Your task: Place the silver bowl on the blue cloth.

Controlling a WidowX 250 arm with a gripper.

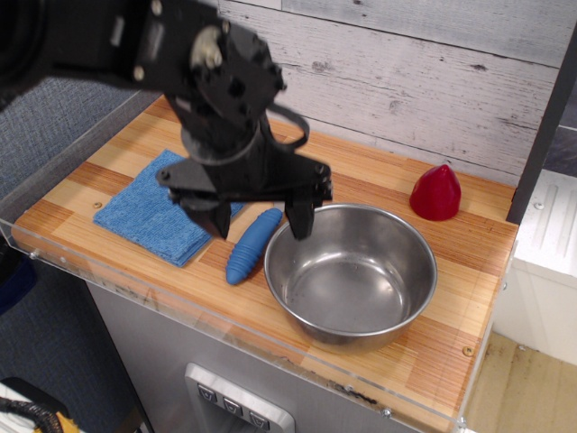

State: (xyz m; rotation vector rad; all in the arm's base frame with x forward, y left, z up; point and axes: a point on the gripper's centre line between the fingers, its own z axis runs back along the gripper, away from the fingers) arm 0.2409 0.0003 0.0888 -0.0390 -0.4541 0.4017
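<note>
Hanging fingers-down | claw (258,221) spread wide, empty | above spoon handle (251,245), beside silver bowl (351,275)

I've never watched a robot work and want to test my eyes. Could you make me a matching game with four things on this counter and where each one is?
Things:
1. silver bowl
2. blue cloth
3. red cone-shaped object
4. blue-handled spoon

Places:
A. at the left end of the counter, partly under the gripper
B. lying between the cloth and the bowl
C. near the back wall, on the right
D. at the front, right of the middle, standing on bare wood

Pairs: 1-D, 2-A, 3-C, 4-B
</note>
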